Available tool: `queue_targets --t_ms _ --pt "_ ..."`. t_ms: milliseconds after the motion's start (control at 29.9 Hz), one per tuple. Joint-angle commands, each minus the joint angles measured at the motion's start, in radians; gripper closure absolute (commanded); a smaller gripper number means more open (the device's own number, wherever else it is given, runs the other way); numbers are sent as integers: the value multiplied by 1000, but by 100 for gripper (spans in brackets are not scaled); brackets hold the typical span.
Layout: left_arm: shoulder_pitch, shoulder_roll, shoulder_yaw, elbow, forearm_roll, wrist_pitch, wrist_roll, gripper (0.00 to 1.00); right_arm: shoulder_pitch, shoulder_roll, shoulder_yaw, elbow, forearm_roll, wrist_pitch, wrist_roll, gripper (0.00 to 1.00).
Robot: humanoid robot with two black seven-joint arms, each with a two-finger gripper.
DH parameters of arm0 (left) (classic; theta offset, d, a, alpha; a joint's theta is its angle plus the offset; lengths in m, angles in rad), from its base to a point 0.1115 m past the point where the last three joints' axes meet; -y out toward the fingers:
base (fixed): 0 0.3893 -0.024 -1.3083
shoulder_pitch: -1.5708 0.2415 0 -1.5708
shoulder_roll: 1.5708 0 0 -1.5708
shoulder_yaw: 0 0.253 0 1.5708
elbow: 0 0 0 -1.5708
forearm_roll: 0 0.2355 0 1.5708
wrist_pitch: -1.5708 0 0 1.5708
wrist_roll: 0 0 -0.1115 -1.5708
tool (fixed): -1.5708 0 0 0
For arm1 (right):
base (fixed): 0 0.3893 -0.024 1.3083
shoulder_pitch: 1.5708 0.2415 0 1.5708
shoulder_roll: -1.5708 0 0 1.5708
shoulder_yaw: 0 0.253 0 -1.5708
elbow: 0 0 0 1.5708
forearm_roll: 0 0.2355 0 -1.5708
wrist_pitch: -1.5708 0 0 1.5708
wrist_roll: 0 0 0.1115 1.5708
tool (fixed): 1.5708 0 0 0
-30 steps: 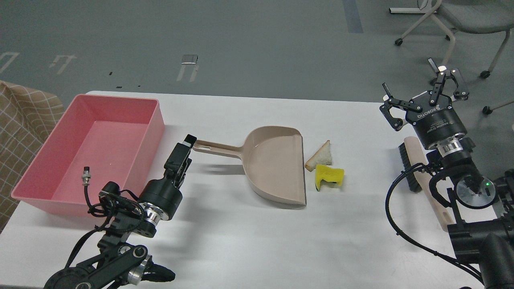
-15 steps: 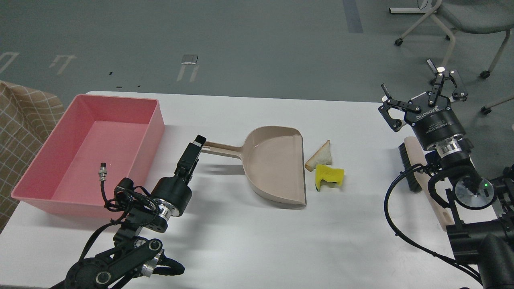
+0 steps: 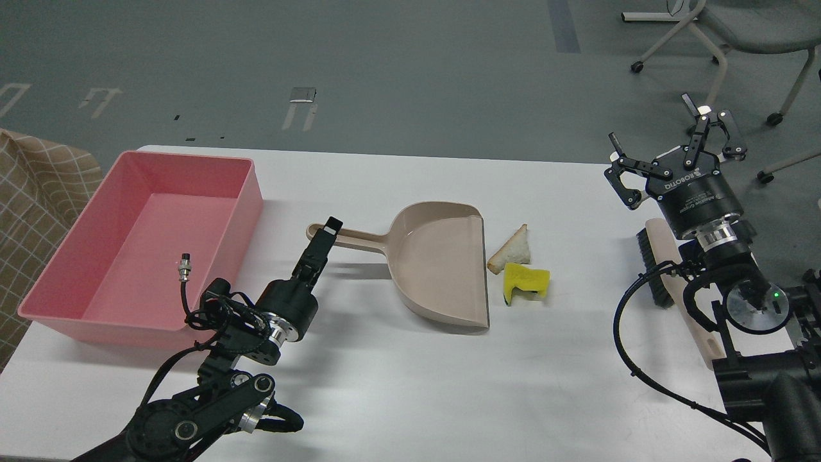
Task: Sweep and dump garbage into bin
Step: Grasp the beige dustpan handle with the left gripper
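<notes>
Centrally, the garbage sits on the white table (image 3: 397, 385) as two small pieces touching each other — a triangular white bread slice (image 3: 511, 249) with brown crust, and just in front of it a notched yellow sponge chunk (image 3: 526, 282) with a dark edge. Both lie just beside the open mouth of a beige dustpan (image 3: 442, 266), whose long handle points toward the left. Left gripper (image 3: 324, 235) is seen edge-on over the end of that handle, its fingers overlapping as one dark shape; cannot tell whether it is spread or closed, or touching the handle. Farther left, well apart from the garbage, stands the bin (image 3: 77, 247), a shallow pink tub near the table's left edge. On the far right, the right gripper (image 3: 677, 147) is raised with its fingers spread wide, holding nothing — beneath its wrist lies a hand brush (image 3: 667, 269) with dark bristles and a pale handle. Beyond the table, grey floor and a wheeled chair (image 3: 737, 32).
</notes>
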Motion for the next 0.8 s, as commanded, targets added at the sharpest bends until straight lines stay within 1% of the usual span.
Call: queue_targets --t_ms 0,368,568,635,769 --pt "-11 -21 0 43 0 0 0 2 0 0 0 -2 0 0 0 0" --pt "-55 -53 0 113 0 0 0 4 2 0 0 -2 0 0 0 0" --pt "-65 -67 0 118 0 0 -1 11 0 0 0 0 0 0 0 0" --pt "-65 -69 0 122 0 0 0 11 0 0 0 0 0 0 0 0" --pt "-78 -78 26 138 -2 0 -1 16 -1 0 0 0 0 0 0 0"
